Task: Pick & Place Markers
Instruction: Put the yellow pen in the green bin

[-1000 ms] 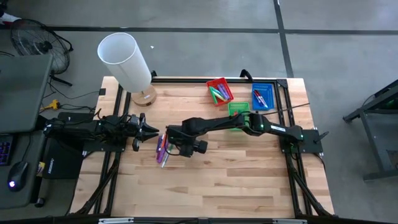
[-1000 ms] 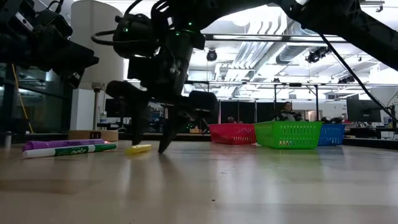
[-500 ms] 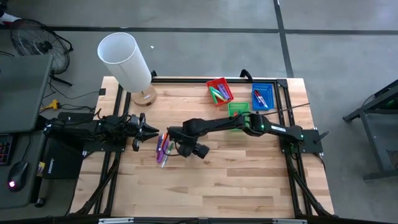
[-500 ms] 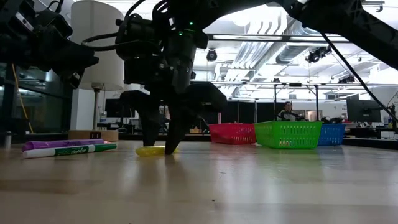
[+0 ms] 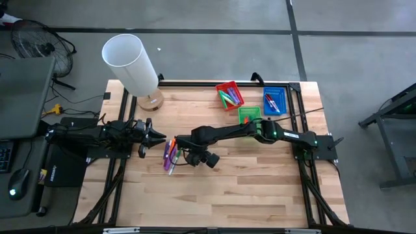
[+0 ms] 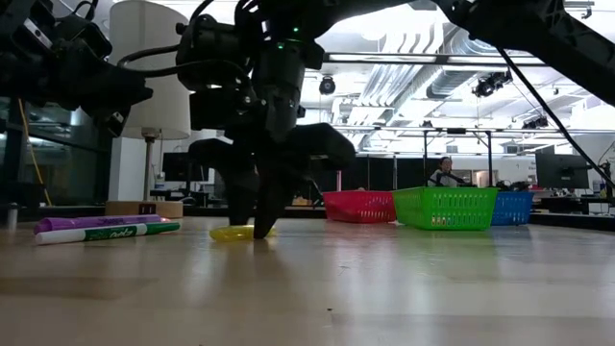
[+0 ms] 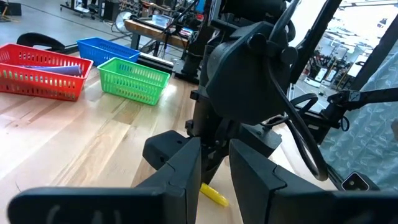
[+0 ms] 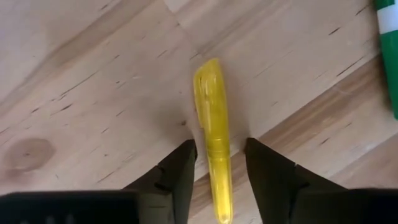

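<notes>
**Right end effector straddling a yellow marker**

Yellow marker [image 8: 211, 143] lies flat on the wooden surface [image 5: 260, 182], on its own, just beside the small heap of remaining markers [image 5: 170, 155] near the middle-left of the surface. In the right wrist view it runs lengthwise between the two dark fingers [image 8: 177, 171], one on each side, with a sliver of wood showing between each finger and the barrel. No firm contact seen yet.

Right end effector [image 6: 252, 229] is down at the surface, fingertips touching or nearly touching the wood in the low view, jaws part-way in around the marker but not clamped. My reading: a grasp in progress, the marker not yet held. The fingers flank the barrel across its narrow width, which suits a thin round pen that could roll away otherwise.

A green marker [image 8: 387, 56] lies near, at the edge of that view, clear of the fingers.

Left end effector [image 5: 156, 138] hovers above the surface just beside the heap, pointing toward the right arm's work; its fingers stand a little apart with nothing between them.

Red tray [image 5: 229, 95], green tray [image 5: 249, 113] and blue tray [image 5: 273, 101] sit close together at the far right side; red and blue already hold markers. Likely destination for this one.
</notes>
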